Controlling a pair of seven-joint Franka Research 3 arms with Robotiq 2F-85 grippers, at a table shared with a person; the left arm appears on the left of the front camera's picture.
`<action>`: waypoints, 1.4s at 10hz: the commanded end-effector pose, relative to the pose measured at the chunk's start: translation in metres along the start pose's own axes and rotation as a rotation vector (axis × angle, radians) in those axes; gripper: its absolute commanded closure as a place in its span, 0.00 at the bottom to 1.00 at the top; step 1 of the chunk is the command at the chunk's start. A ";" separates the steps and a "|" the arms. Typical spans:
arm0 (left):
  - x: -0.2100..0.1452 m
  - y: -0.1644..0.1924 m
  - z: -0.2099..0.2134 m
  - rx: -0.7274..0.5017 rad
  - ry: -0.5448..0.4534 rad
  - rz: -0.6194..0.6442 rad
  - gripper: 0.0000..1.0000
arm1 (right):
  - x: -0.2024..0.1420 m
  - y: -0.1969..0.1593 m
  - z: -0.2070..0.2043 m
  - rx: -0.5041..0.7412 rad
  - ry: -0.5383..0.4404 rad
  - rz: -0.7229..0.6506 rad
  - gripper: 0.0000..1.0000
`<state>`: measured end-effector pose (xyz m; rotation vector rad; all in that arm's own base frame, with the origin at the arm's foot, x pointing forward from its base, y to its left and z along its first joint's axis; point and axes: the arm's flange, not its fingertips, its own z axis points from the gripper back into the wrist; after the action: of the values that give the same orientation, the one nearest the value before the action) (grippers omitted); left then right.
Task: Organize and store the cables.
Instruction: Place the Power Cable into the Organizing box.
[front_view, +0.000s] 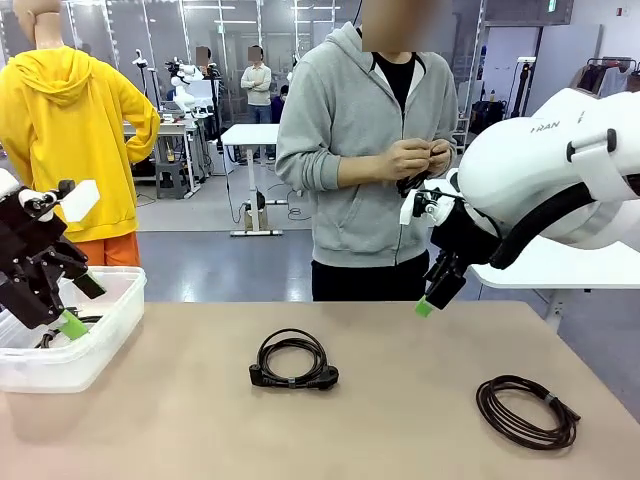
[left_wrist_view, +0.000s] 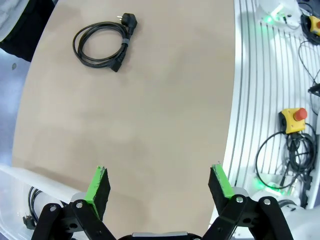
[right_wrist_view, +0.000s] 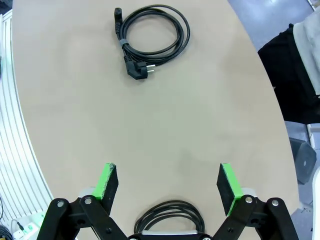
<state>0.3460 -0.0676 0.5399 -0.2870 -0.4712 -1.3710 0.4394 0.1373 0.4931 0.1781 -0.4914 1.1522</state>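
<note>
Storage part-done, by the look of it: one coil (front_view: 50, 335) in the clear bin (front_view: 60, 368) at the bench (front_view: 400, 410) left edge, black power cord (front_view: 296, 380) mid-bench, dark-brown coil (front_view: 548, 397) near the right near corner. Left pincer (front_view: 80, 305) wide and empty over the bin; right pincer (right_wrist_view: 166, 170) wide and empty above the brown coil. Next, probably: lower, straddle one strand, close.

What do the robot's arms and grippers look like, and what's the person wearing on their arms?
The right arm is a glossy white shell with dark lettering and a thick black hose. The left gripper and right gripper are black linkages, each with two fingers carrying bright green pads. The person wears grey hoodie sleeves.
</note>
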 end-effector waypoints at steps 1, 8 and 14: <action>0.001 -0.001 0.001 0.012 0.013 -0.009 0.00 | 0.001 0.000 0.002 0.005 0.009 -0.007 0.00; 0.124 0.019 -0.065 -0.171 0.129 0.064 0.00 | -0.160 -0.002 0.110 0.103 -0.300 -0.150 0.00; 0.197 0.011 -0.165 -0.174 0.331 0.097 0.00 | -0.308 0.004 0.163 0.169 -0.504 -0.179 0.00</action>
<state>0.4006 -0.2970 0.4918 -0.2489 -0.0949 -1.3572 0.2826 -0.1659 0.5004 0.6204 -0.7916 0.9429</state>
